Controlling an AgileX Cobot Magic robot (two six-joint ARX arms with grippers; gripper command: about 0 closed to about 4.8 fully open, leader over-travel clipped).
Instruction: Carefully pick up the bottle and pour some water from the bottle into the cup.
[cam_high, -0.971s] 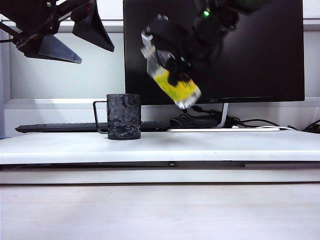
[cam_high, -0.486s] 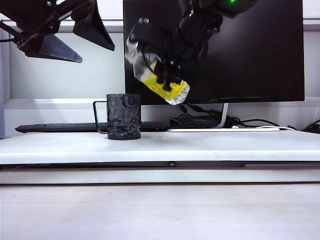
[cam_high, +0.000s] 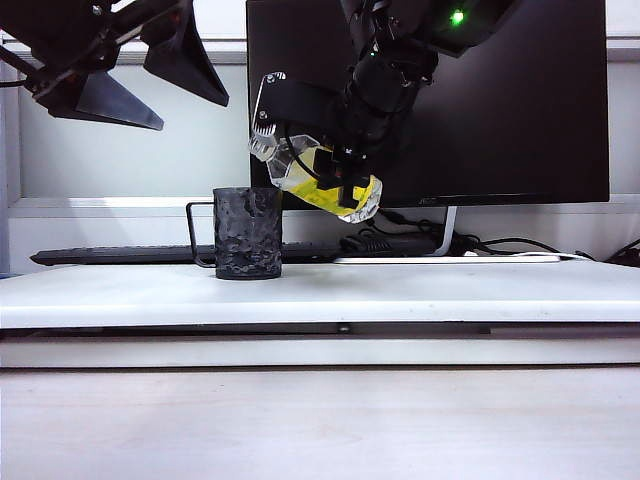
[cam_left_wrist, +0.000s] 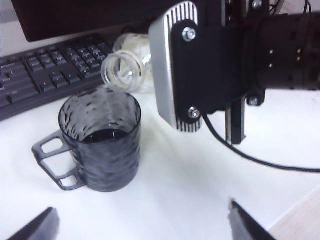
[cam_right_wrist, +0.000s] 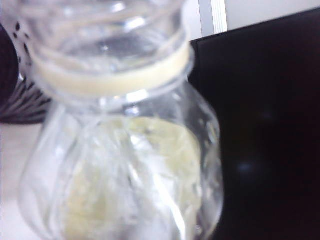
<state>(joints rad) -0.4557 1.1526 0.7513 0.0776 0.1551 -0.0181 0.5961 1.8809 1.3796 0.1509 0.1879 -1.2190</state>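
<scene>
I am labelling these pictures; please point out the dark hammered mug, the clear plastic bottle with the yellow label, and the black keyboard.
dark hammered mug (cam_high: 247, 235), exterior view, middle of its wall.
clear plastic bottle with yellow label (cam_high: 318, 190), exterior view, on the label.
black keyboard (cam_left_wrist: 45, 70), left wrist view, on its keys.

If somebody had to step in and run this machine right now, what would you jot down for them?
Right gripper: shut on the bottle, held tilted in the air, open mouth just above the cup's rim.
Left gripper: open, empty, up high to the left of the cup.
Cup: upright on the white table, handle on the side away from the bottle.
Done: bottle picked up and tipped.
Left: pour some water; no stream is visible.
</scene>
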